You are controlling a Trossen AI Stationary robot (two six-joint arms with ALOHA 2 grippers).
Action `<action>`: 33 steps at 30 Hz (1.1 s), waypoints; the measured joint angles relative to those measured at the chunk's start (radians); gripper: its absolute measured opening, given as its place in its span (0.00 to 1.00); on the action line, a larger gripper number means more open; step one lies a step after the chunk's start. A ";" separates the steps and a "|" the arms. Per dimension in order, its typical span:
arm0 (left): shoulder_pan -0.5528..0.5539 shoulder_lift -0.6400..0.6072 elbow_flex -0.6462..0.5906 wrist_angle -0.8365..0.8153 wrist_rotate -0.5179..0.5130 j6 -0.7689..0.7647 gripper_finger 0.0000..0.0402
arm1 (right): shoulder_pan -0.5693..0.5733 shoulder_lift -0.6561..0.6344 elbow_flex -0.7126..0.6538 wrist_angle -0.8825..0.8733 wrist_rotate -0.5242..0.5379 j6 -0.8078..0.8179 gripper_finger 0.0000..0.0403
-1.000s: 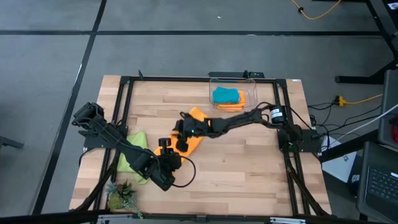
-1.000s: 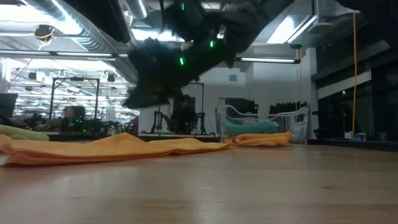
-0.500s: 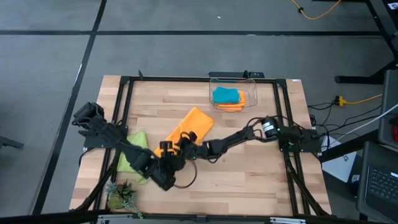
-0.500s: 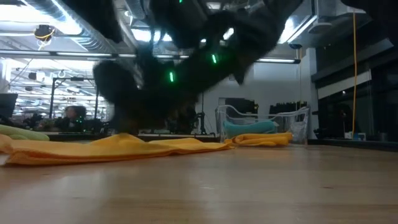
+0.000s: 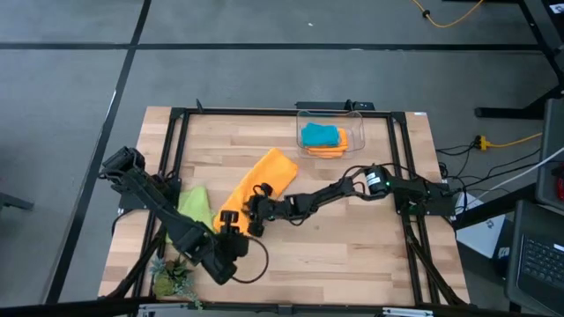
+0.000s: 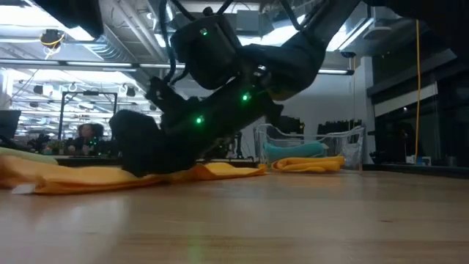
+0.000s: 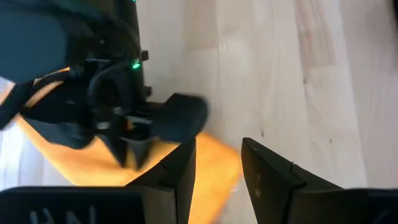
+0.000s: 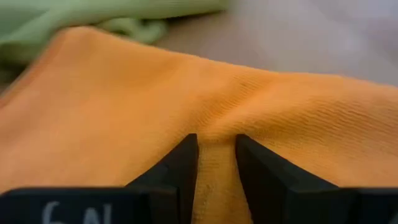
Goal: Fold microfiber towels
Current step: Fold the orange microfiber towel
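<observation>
Wooden tabletop (image 5: 352,238), with an orange towel (image 5: 261,177) spread across the middle. Right jaws (image 8: 214,163) are at a ridge of it, part open. Left jaws (image 7: 217,168) hover well above the towel's near corner, part open with no cloth between. Lime towel (image 5: 196,204) lies beyond, half hidden under the left arm. Well apart, a clear bin (image 5: 359,132) holds turquoise (image 5: 319,135) and orange cloths.

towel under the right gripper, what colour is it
Orange towel; the right wrist view shows it best.
</observation>
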State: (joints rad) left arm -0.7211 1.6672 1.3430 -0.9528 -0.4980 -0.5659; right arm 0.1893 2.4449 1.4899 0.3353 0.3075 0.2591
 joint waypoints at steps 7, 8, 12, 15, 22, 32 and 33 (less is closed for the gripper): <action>-0.001 0.000 0.000 0.000 0.004 0.000 0.31 | -0.057 -0.011 -0.001 0.003 -0.517 -0.210 0.29; -0.001 0.000 0.000 0.000 0.004 0.000 0.31 | -0.070 -0.014 -0.002 -0.001 -0.563 -0.218 0.29; -0.001 0.000 0.000 0.000 0.005 0.000 0.31 | -0.123 -0.030 -0.003 -0.077 -0.697 -0.218 0.29; -0.001 0.000 0.000 0.000 0.007 0.000 0.31 | -0.160 -0.045 -0.002 -0.154 -0.792 -0.210 0.29; -0.001 0.000 0.000 -0.002 0.007 0.000 0.31 | -0.186 -0.136 -0.006 -0.368 -0.790 -0.213 0.29; 0.001 0.000 0.000 -0.008 -0.016 0.002 0.31 | -0.137 -0.366 -0.008 -0.699 -0.550 -0.294 0.29; 0.004 0.000 0.000 -0.006 -0.020 0.004 0.31 | -0.133 -0.379 -0.010 -0.719 -0.547 -0.294 0.29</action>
State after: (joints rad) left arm -0.7169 1.6672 1.3430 -0.9588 -0.5179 -0.5621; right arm 0.0566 2.0663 1.4802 -0.3838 -0.2396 -0.0349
